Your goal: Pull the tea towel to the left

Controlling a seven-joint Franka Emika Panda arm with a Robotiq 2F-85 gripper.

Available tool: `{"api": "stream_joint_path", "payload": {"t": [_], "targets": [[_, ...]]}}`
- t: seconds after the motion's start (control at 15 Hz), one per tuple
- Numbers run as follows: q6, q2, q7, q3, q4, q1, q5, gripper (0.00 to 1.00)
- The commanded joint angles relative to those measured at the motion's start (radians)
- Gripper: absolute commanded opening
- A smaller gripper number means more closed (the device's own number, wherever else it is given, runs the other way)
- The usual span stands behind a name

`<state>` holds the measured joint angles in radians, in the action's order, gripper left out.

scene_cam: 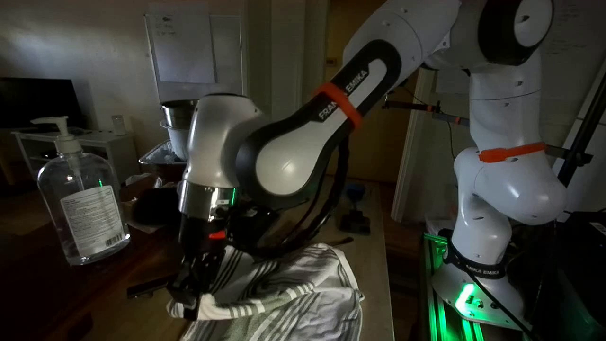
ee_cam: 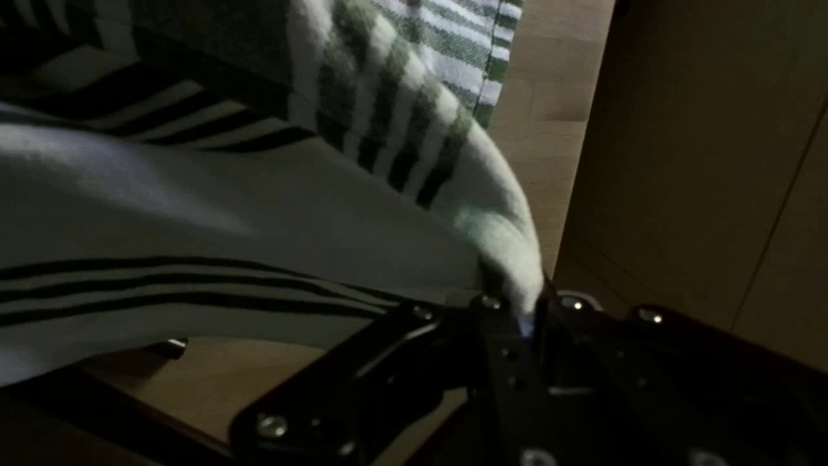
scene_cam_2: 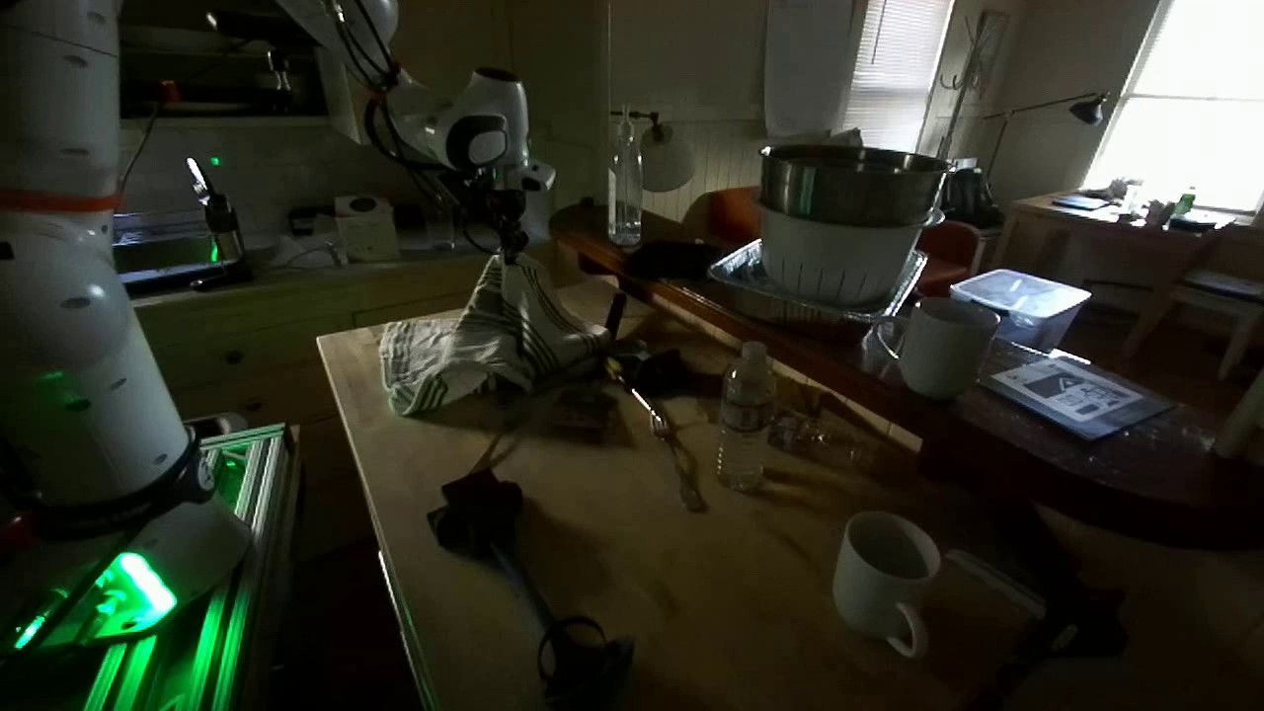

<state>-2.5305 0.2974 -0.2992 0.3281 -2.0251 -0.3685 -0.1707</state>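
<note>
Clearly pinched between fingers (ee_cam: 503, 353): towel (scene_cam: 284, 289), raised to a peak, lower folds beneath them on tabletop (scene_cam_2: 612, 533). Well apart from fingers, same tabletop: water bottle (scene_cam_2: 747, 425), mug (scene_cam_2: 879, 583).

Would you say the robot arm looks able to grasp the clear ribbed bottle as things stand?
Probably not yet: the gripper is shut on the tea towel, which it would likely have to release before grasping the bottle.

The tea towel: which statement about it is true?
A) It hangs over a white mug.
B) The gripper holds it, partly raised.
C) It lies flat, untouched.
B: in an exterior view the tea towel rises to a peak at the gripper, and the wrist view shows a fold pinched between the jaws.
</note>
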Motion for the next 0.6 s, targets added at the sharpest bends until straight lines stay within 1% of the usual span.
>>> {"api": "stream_joint_path", "payload": {"t": [0.0, 0.2, 0.27, 0.33, 0.4, 0.53], "targets": [[0.045, 0.094, -0.106, -0.035, 0.072, -0.052, 0.03, 0.02], [0.048, 0.143, -0.118, -0.048, 0.086, -0.073, 0.027, 0.02], [0.042, 0.147, -0.103, -0.039, 0.084, -0.07, 0.007, 0.33], [0.054, 0.139, -0.088, -0.029, 0.078, -0.065, -0.009, 0.34], [0.082, 0.107, -0.074, -0.017, 0.057, -0.057, -0.024, 0.41], [0.135, 0.027, -0.115, -0.037, 0.005, -0.07, 0.013, 0.55]]}}
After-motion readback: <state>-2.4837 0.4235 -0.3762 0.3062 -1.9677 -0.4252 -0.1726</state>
